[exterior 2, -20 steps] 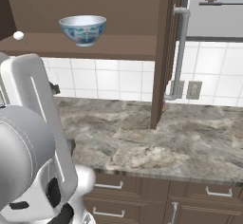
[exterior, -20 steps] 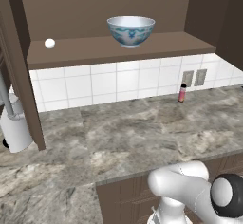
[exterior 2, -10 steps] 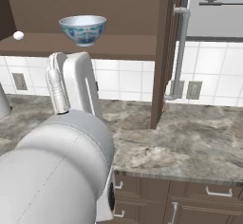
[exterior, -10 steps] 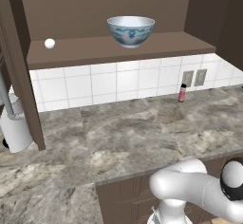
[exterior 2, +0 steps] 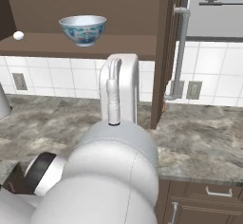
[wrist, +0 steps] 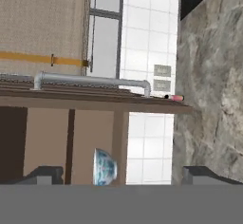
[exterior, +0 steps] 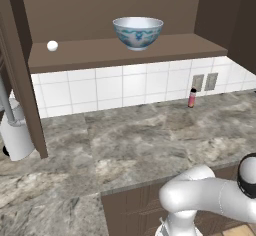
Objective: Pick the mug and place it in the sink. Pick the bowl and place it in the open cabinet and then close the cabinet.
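**Bowl on the cabinet shelf, doors open**

Grey marbled stone covers the table (exterior: 125, 145) below a white tiled wall, and above it hangs the dark brown cabinet (exterior: 125, 0) with its doors swung open. On its shelf (exterior: 100, 55) the bowl (exterior: 138, 31) stands upright on its small foot, white with a blue-teal pattern, well apart from a small white ball (exterior: 52, 45) at the left end of the same shelf. Down on the table, a slim red-pink bottle (exterior: 192, 98) stands against the tiles beside two grey wall outlets (exterior: 205, 82).

My hand is rolled sideways, so in the hand view the bowl (wrist: 105, 167) lies on its side between my fingers (wrist: 45, 174), which stand wide apart and hold nothing. One open door (exterior 2: 163, 52) with its metal bar handle (exterior 2: 179, 47) seems to stand edge-on in the right base view, though the angle makes that hard to judge.
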Available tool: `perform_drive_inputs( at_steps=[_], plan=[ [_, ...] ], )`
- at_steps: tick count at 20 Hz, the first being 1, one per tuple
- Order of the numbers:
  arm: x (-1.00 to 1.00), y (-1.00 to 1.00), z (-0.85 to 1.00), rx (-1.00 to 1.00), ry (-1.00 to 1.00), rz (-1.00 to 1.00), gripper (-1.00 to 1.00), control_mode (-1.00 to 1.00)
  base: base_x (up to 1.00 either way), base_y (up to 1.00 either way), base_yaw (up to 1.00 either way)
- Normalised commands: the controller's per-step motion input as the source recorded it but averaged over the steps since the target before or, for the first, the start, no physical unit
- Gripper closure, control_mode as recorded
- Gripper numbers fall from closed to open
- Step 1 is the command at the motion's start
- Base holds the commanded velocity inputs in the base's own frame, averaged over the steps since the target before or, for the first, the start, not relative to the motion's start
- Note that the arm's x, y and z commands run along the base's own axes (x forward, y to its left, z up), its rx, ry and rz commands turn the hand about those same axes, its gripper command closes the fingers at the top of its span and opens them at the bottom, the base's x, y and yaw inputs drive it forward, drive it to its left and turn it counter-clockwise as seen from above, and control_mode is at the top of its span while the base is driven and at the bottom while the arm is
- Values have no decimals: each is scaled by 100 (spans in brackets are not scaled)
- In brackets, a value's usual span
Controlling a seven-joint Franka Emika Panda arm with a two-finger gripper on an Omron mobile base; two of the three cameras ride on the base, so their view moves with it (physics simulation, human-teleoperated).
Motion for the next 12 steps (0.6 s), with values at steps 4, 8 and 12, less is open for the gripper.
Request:
perform_drive_inputs(
  at_steps=[4, 8, 12],
  plan=[
    [-11, -50, 21, 13, 11, 0, -100, -100, 0, 0, 0],
    [0, -47, 25, 13, 13, 1, -100, -100, 0, 0, 0],
    [0, -34, 12, 5, 6, 8, -100, -100, 0, 0, 0]
  ],
)
